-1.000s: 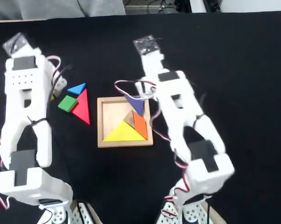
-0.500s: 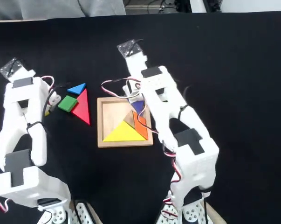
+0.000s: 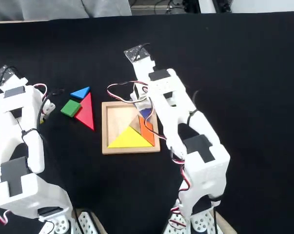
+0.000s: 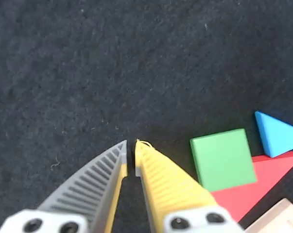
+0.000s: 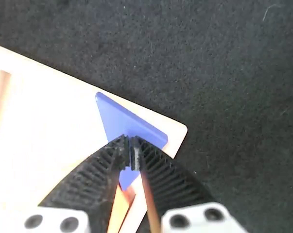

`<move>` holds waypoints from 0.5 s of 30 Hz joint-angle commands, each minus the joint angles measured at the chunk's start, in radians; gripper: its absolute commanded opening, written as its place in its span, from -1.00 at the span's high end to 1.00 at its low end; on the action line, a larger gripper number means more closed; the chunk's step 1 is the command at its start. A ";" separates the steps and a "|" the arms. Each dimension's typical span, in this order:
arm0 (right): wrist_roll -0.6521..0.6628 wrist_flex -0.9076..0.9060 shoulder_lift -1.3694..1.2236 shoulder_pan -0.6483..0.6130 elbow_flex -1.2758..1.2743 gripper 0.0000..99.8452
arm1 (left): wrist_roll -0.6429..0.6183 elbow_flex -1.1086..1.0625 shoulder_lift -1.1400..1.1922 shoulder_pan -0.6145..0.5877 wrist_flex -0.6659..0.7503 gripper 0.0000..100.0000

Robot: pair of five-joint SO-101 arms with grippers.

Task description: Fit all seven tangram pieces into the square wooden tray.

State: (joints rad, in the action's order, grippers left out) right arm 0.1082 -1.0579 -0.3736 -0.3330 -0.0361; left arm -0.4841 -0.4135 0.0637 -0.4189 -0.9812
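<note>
The square wooden tray (image 3: 105, 127) holds a yellow triangle (image 3: 129, 139), an orange piece (image 3: 147, 130), a small tan triangle (image 3: 135, 123) and a purple triangle (image 3: 145, 112). In the right wrist view the purple triangle (image 5: 122, 121) lies flat in a corner of the tray (image 5: 49, 121). My right gripper (image 5: 129, 143) is shut, its tips resting on that triangle. Left of the tray lie a blue triangle (image 3: 80, 92), a green square (image 3: 70, 107) and a red triangle (image 3: 86, 112). My left gripper (image 4: 131, 143) is shut on nothing, over bare cloth a short way from the green square (image 4: 224, 158).
The table is covered in black cloth. The right arm (image 3: 181, 117) reaches over the tray's right side. The left arm (image 3: 17, 126) stands along the table's left edge. A tray corner (image 4: 282, 216) shows in the left wrist view beside the red triangle (image 4: 253, 182).
The right arm swung left over the tray's far right corner, and the purple triangle stayed in that corner. The left arm drew back leftward, away from the loose pieces.
</note>
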 commanded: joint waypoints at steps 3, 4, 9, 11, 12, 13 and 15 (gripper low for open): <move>-0.017 0.077 0.036 0.008 0.070 0.98 | 0.003 0.007 -0.048 -0.012 0.011 0.91; -0.018 0.092 0.024 0.009 0.071 0.98 | 0.003 0.005 -0.048 -0.012 0.011 0.91; -0.020 0.101 -0.047 0.012 0.125 0.98 | 0.008 0.005 -0.048 -0.010 0.006 0.91; -0.020 0.100 -0.084 0.008 0.142 0.98 | 0.008 0.005 -0.048 -0.010 0.006 0.91; -0.017 0.092 -0.099 0.006 0.150 0.98 | 0.008 0.005 -0.048 -0.010 0.006 0.91; -0.014 0.071 -0.113 0.006 0.162 0.98 | 0.008 0.005 -0.048 -0.010 0.006 0.91; -0.014 0.003 -0.128 0.006 0.200 0.98 | 0.008 0.005 -0.048 -0.010 0.005 0.91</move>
State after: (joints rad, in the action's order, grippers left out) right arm 0.0974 -0.9950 -0.5086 -0.3330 0.0775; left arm -0.4856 -0.4135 0.0637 -0.4189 -0.9812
